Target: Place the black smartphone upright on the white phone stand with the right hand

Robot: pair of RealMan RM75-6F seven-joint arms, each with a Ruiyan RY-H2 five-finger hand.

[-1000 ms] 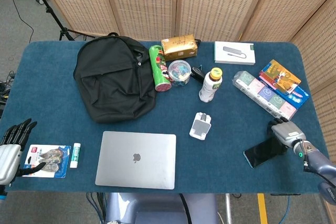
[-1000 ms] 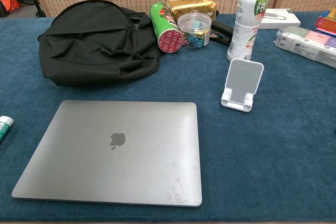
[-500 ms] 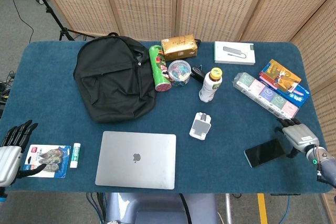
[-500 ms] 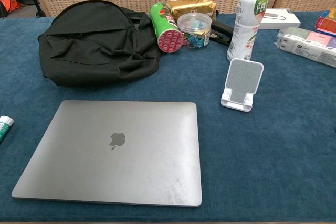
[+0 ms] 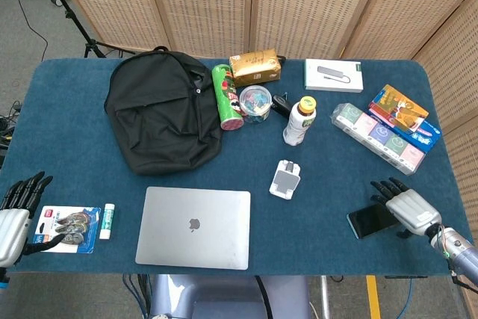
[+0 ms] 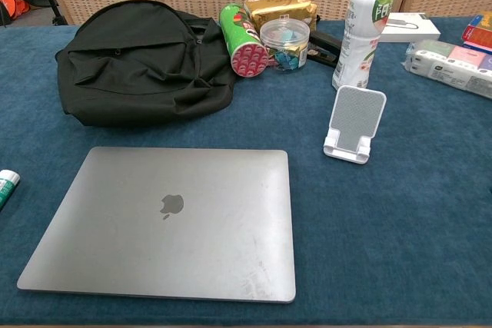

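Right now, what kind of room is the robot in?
Probably a lab or studio set up as a desk: a blue-covered table holds a laptop and backpack, with wicker screens and a stand leg behind.

Closed grey laptop (image 6: 171, 219) lay flat on the blue table (image 6: 400, 220). White phone stand (image 6: 355, 124) stood upright, right of the laptop's far corner, nothing on it. Drink bottle (image 6: 364, 22) stood just behind the stand. Black backpack (image 6: 138, 62) lay behind the laptop; green snack can (image 6: 242, 41) on its side beside the backpack.
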